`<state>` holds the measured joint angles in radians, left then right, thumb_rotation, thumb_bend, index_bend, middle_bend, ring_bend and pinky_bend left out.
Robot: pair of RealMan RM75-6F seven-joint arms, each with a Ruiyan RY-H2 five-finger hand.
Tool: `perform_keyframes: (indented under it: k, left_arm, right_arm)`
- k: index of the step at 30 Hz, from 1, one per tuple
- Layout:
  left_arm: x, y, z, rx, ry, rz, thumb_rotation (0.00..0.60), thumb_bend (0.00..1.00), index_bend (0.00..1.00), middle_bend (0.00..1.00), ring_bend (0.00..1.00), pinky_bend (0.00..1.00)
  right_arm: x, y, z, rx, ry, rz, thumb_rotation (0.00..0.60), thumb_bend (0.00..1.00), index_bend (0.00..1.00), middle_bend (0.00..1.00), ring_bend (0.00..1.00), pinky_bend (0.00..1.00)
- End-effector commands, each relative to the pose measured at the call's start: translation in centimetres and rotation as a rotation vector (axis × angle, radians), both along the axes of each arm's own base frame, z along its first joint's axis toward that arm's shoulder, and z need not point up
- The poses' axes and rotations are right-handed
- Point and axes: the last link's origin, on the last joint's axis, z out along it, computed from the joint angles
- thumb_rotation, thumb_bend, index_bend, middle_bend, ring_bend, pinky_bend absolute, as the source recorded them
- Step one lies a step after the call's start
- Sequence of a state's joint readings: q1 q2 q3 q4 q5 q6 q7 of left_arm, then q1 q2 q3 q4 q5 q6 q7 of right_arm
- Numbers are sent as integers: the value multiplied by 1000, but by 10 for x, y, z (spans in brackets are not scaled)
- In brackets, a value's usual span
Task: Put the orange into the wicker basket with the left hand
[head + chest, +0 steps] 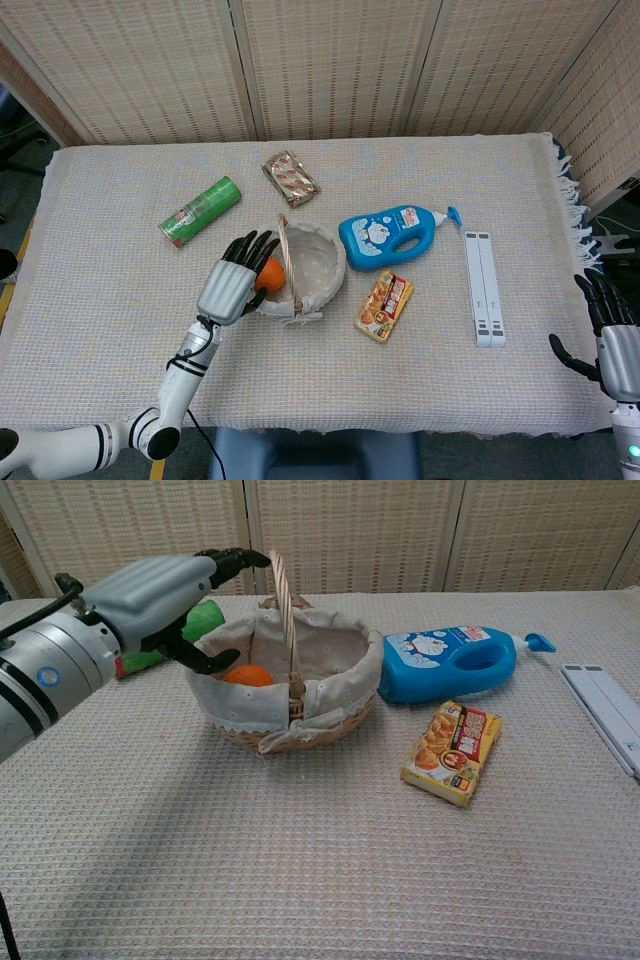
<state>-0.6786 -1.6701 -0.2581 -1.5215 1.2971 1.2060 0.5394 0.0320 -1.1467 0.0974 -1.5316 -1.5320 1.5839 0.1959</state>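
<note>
The orange [248, 675] lies inside the wicker basket [340, 705], on its left side by the cloth lining; the head view shows the orange [270, 273] just past my fingers. My left hand [160, 590] hovers over the basket's left rim with fingers spread and nothing in it, and the head view shows that left hand [232, 283] too. The basket [320, 262] stands mid-table with its handle upright. My right hand [612, 345] hangs off the table's right edge, fingers apart, empty.
A green can [201, 210] lies left of the basket, a snack packet [291, 178] behind it. A blue pump bottle [390, 236] and an orange snack box [385, 305] sit to the right, then a white folded stand [482, 287].
</note>
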Motion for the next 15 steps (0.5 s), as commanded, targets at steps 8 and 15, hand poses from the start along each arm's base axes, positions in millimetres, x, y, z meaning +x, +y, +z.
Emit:
perform_keyframes:
  k: [8,15]
  left_arm:
    - [-93,-19,60,-20,264,79,600,358,0,0,17,145]
    - [-156,-55,90,-8,248,204,600,357,0,0,21,147]
  right_arm:
    - [0,-4,0,5,0,-2,600,212,0,0,0,163]
    - [1,-5,-8,30,28,-2,600,212,0,0,0,163]
